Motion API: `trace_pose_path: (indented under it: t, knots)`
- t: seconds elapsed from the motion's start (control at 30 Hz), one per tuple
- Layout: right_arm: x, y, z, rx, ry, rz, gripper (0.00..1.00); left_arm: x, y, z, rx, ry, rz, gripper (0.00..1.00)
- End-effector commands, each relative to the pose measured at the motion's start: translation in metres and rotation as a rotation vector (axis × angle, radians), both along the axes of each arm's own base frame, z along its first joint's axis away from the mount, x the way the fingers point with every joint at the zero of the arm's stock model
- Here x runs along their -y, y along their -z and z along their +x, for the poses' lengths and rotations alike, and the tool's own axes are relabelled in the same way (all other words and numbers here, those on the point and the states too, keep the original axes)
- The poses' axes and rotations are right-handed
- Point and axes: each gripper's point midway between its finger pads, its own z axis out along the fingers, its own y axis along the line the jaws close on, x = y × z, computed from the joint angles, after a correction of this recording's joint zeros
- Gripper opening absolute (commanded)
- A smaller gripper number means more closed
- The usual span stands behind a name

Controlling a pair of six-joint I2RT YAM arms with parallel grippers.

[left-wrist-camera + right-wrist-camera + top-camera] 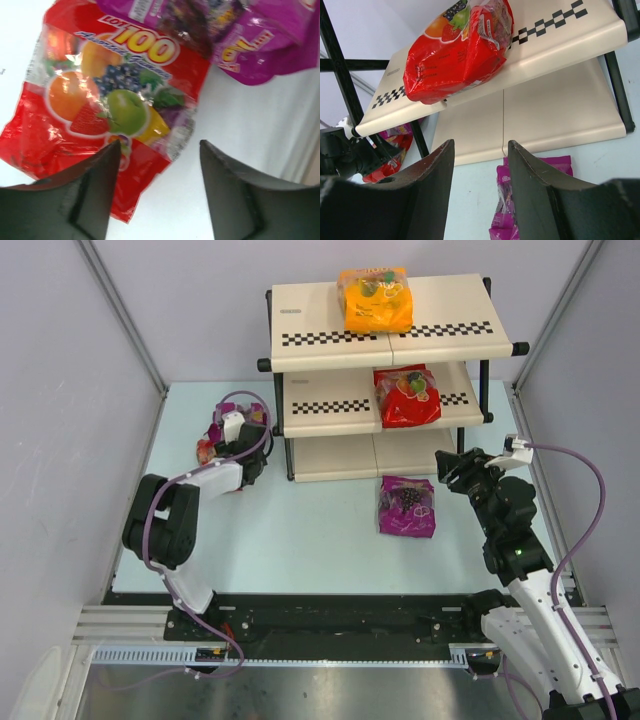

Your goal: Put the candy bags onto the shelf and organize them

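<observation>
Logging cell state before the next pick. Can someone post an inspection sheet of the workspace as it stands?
Surface: pale table, no spills seen.
Job's things: shelf holds orange bag on the top tier and red bag on the middle tier; bottom tier bare. Purple bag lies on the table in front of the shelf. Second red bag and second purple bag lie left of the shelf, overlapping.
Clutter: nothing seen.
Grippers: left gripper open, over the second red bag's edge. Right gripper open, empty, facing the shelf.
Cables: left cable arches above the left bags; right cable loops beside its arm.
Surroundings: grey walls.
</observation>
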Motion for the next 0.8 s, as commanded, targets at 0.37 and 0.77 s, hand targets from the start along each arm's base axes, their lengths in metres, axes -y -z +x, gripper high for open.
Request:
trace_pose_path:
  t: [0.37,0.77]
  knots:
    - [-0.001,-0.002,-0.006,0.001,-0.01,0.017,0.52,0.0,0.005,0.005,-0.024,0.05,-0.118,0.03]
    - [0.0,-0.003,-0.01,0.003,-0.011,0.026,0.52,0.034,-0.011,-0.029,0.062,0.176,-0.249,0.0]
